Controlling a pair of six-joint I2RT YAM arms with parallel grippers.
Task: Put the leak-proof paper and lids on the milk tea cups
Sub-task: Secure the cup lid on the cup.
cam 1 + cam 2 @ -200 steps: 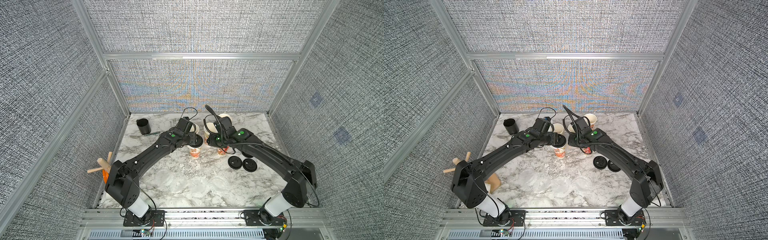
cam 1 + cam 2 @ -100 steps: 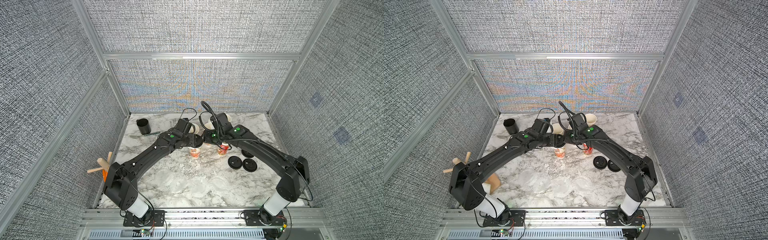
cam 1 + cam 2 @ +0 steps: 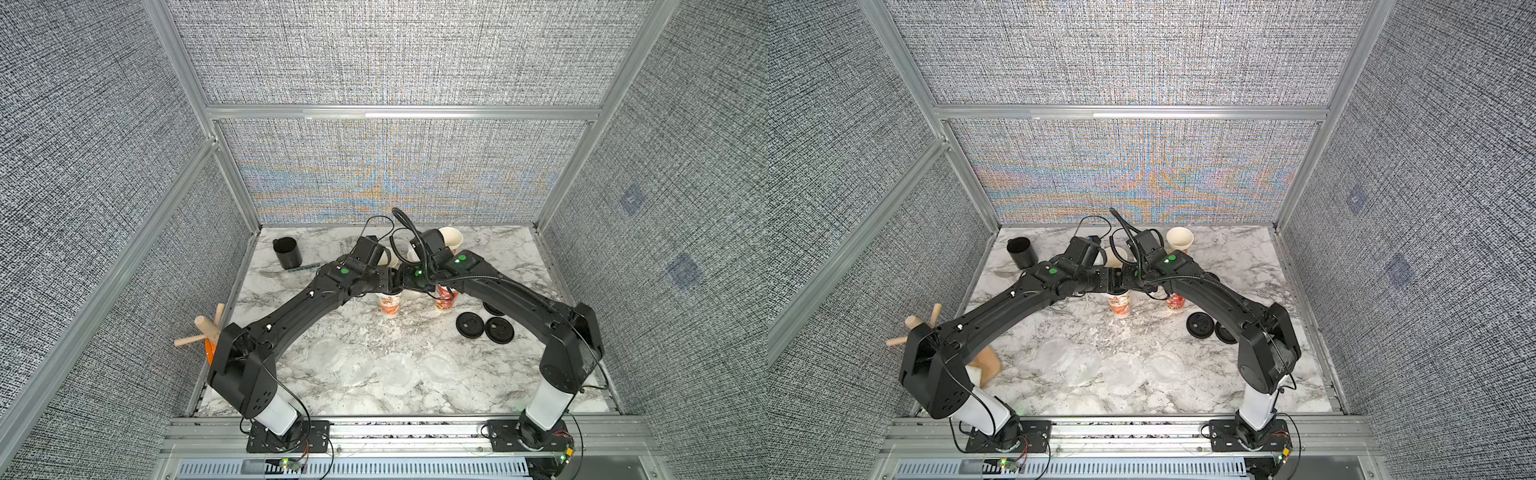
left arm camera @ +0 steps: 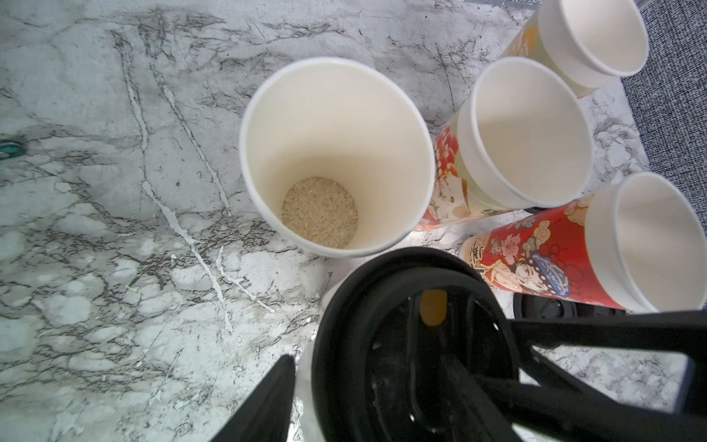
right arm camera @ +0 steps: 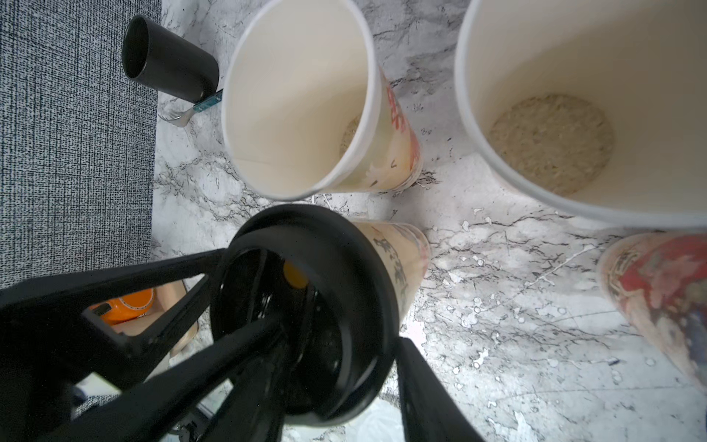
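Milk tea cups (image 4: 336, 126) upright, mouths upward.

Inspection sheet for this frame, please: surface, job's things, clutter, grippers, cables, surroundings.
Surface: grey-veined white marble tabletop.
Job's things: five printed white paper cups, four open, one under a black plastic lid; translucent round sheets lie flat at the front.
Clutter: spare black lids, short black cup, utensil, wooden pegs.
Grippers: left gripper and right gripper both at the lidded cup; hold unclear.
Cables: black cables arch over both wrists.
Surroundings: grey woven wall panels, aluminium frame.
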